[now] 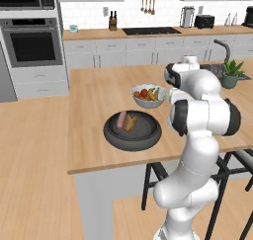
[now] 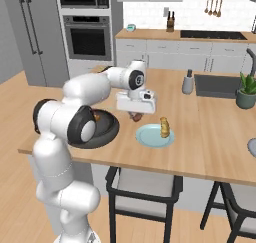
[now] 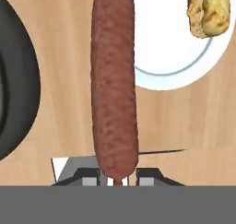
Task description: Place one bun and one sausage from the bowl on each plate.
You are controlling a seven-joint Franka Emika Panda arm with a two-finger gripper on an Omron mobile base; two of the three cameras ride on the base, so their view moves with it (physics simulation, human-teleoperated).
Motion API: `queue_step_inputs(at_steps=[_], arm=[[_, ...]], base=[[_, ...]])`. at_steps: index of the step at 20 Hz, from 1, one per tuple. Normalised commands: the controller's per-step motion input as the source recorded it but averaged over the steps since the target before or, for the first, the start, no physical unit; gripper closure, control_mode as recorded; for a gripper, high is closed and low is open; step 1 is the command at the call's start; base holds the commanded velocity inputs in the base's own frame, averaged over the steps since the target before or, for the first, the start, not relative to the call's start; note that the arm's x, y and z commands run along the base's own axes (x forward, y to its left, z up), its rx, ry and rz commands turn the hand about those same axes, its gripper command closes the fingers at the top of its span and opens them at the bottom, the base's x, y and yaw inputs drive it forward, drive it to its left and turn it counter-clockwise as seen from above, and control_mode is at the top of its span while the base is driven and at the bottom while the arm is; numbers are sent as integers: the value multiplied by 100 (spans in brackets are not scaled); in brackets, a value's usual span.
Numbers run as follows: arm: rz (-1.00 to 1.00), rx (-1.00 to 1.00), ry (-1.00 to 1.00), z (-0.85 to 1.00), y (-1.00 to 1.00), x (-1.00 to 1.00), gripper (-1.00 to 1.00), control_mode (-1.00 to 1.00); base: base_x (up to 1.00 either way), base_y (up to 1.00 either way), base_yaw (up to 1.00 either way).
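Observation:
My gripper (image 2: pixel 135 113) is shut on a reddish-brown sausage (image 2: pixel 136 117) and holds it above the counter, between the dark bowl (image 2: pixel 111 129) and a pale blue plate (image 2: pixel 150 137). In the hand view the sausage (image 3: pixel 114 89) runs straight out from the gripper (image 3: pixel 118 177), and its far end lies over the left rim of the plate (image 3: pixel 161 61). One bun (image 3: pixel 209 11) rests on the plate's far side, seen standing up as the bun (image 2: pixel 164 127) in the right base view. Another sausage (image 1: pixel 121 119) and a bun (image 1: pixel 130 122) lie in the bowl (image 1: pixel 132 135).
A pale fruit bowl (image 1: pixel 148 97) stands just behind the dark bowl. A soap dispenser (image 2: pixel 188 82), a sink (image 2: pixel 220 84) and a potted plant (image 2: pixel 246 92) are at the back right. Stools (image 2: pixel 145 187) stand under the counter's front edge.

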Motion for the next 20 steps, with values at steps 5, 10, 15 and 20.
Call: queue_step_inputs(at_steps=[5, 10, 15, 20], arm=[[-22, -14, -1, -40, -62, 17, 100, -100], [-6, 1, -3, -92, -20, 12, 100, -100], [0, 0, 0, -66, 25, 0, 100, -100], [0, 0, -6, -22, 17, 34, 100, -100]], base=[[0, 0, 0], [0, 0, 0], [0, 0, 0], [0, 0, 0]])
